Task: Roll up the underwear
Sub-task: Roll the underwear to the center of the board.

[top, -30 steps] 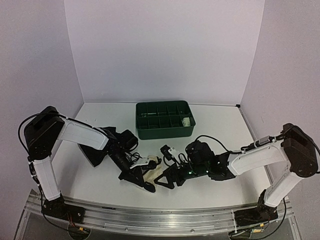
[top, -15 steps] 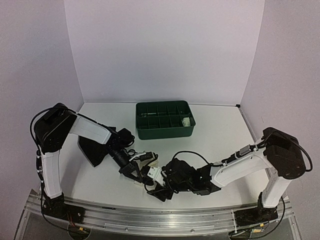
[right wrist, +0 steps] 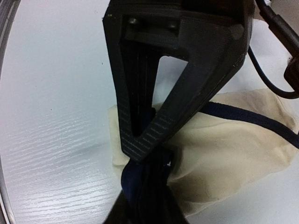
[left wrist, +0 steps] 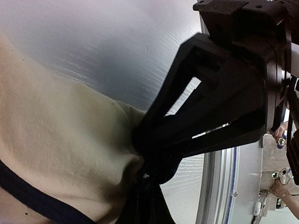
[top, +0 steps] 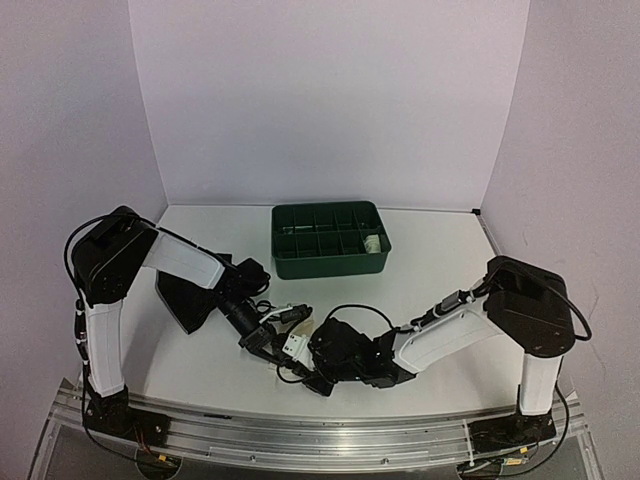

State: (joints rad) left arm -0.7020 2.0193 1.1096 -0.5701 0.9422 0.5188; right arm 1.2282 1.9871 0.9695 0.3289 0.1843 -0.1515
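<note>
The left tool [left wrist: 149, 149] is closed down to a narrow pinch on a fold of the cream underwear [left wrist: 60, 140], and cloth bunches right at its tips. The right tool [right wrist: 142, 161] is also drawn narrow. Its wrist view shows the tips meeting on a gathered corner where the dark edging [right wrist: 247, 119] runs in, so I judge it has hold of the same garment.

The cream cloth spreads from each pinch across the tabletop [right wrist: 56, 93]. Most of it lies beyond and to one side of the right tool's tips and below the left tool's tips. The two tools sit close together, nearly nose to nose.

The step in hand looks like starting or tightening the roll. To do it well, both pinches should keep the same edge and stay low to the tabletop. They should travel together so the cloth turns over itself evenly and does not twist. With the tools so close, one could easily snag the other or drag the whole garment.

The black underwear [top: 185, 300] lies well to the left, beside the left arm. The green tray [top: 330, 262] stands farther back.
</note>
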